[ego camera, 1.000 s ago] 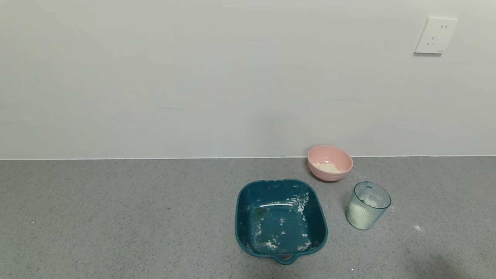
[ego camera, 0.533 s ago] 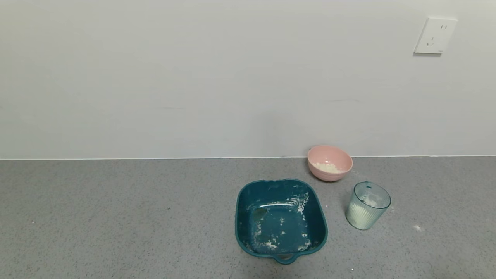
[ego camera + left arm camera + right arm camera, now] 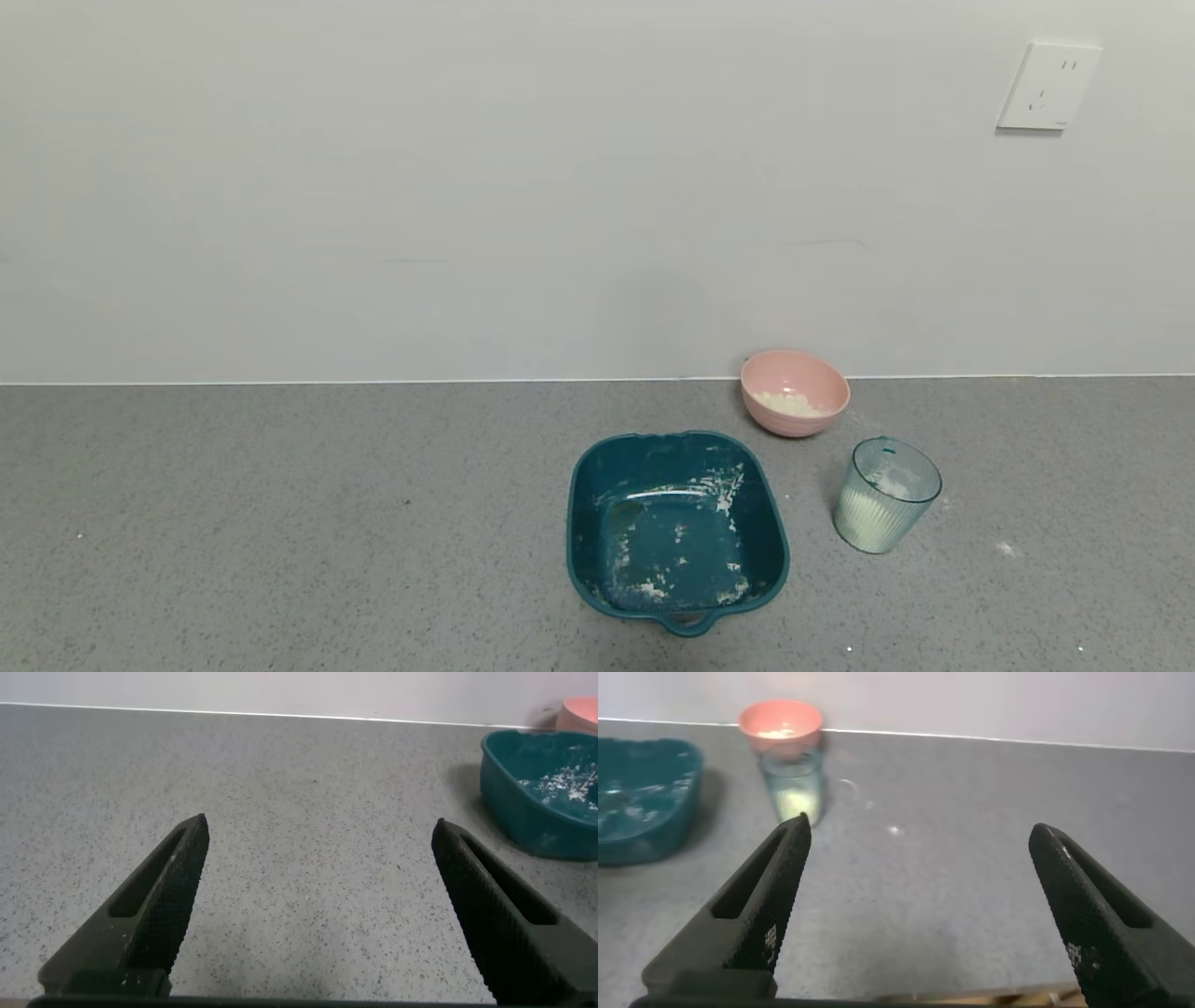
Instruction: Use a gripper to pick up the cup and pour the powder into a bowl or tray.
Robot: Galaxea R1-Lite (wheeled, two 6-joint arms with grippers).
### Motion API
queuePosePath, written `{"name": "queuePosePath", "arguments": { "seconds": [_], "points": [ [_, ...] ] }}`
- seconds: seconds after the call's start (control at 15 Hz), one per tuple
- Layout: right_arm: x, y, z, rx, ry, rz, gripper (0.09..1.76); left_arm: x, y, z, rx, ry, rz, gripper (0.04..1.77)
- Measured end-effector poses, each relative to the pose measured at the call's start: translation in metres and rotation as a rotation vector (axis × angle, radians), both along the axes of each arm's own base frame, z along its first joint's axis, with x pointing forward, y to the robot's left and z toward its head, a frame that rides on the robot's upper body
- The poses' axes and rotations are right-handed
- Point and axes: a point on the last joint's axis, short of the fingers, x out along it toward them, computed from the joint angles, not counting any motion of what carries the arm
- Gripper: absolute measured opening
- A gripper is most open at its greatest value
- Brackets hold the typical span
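- the small translucent pale blue-green ribbed cup [image 3: 886, 495] stands upright on the speckled grey countertop [image 3: 280, 523], to the right of the dark teal square tray [image 3: 677, 527] and nearer the robot than the small round pale pink bowl [image 3: 794, 392].
- the cup holds white powder [image 3: 868, 518] in its lower part; more powder lies in the pink bowl, and streaks of it cling to the floor of the teal tray.
- in the right wrist view the cup [image 3: 794, 784] stands ahead of the right black gripper [image 3: 920, 919], well apart from it, in line with one black finger [image 3: 761, 910]; the pink bowl [image 3: 781, 723] is just behind the cup and the teal tray [image 3: 640, 798] lies beside it.
- the right gripper is well above the countertop, its two fingers spread wide with nothing between them.
- the left black gripper [image 3: 322, 915] is likewise well above the countertop, fingers wide apart and holding nothing; the teal tray [image 3: 542, 789] lies ahead and off to one side, well apart, with an edge of the pink bowl [image 3: 581, 714] beyond it.
- the head view shows neither arm; it alone shows the white wall socket [image 3: 1048, 85] at the upper right.
- the cup does not appear in the left wrist view.
- small white specks of powder lie on the countertop to the right of the cup.
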Motion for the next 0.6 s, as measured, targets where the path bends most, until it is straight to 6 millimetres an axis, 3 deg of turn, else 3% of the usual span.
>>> {"name": "queuePosePath", "arguments": {
  "seconds": [0.27,0.6],
  "points": [
    [-0.007,0.001,-0.02,-0.001,-0.073,0.09,1.7,0.0,0.0,0.0,0.0,0.0,0.0,1.72],
    [0.009,0.001,-0.051,0.005,-0.098,0.113,1.7,0.0,0.0,0.0,0.0,0.0,0.0,1.72]
  ]
}}
